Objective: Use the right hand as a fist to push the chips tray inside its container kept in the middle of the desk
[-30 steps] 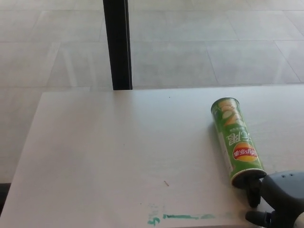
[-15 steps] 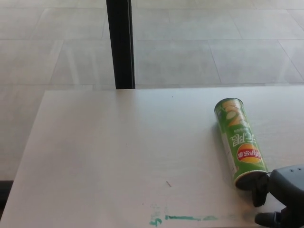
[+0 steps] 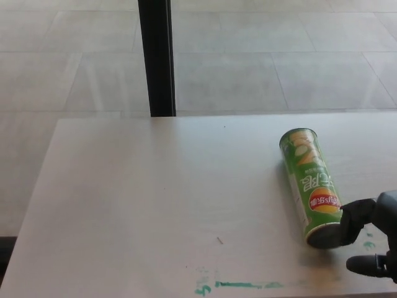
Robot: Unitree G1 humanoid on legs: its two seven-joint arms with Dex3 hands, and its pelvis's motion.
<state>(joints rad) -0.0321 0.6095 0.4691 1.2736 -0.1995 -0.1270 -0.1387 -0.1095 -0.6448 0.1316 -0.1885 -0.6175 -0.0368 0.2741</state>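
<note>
Where fingers spread — chips container (image 3: 311,184)'s near end, seemingly touching right hand (image 3: 372,239).

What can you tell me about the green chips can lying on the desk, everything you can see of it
The chips can is a tall green tube, cardboard by its look, with a red and yellow logo and white lettering. It lies on its side on the pale desk, toward the right, far end closed, near end dark and pointing at the robot. The black right hand sits at that near end, one finger against the rim. No tray sticks out.
</note>
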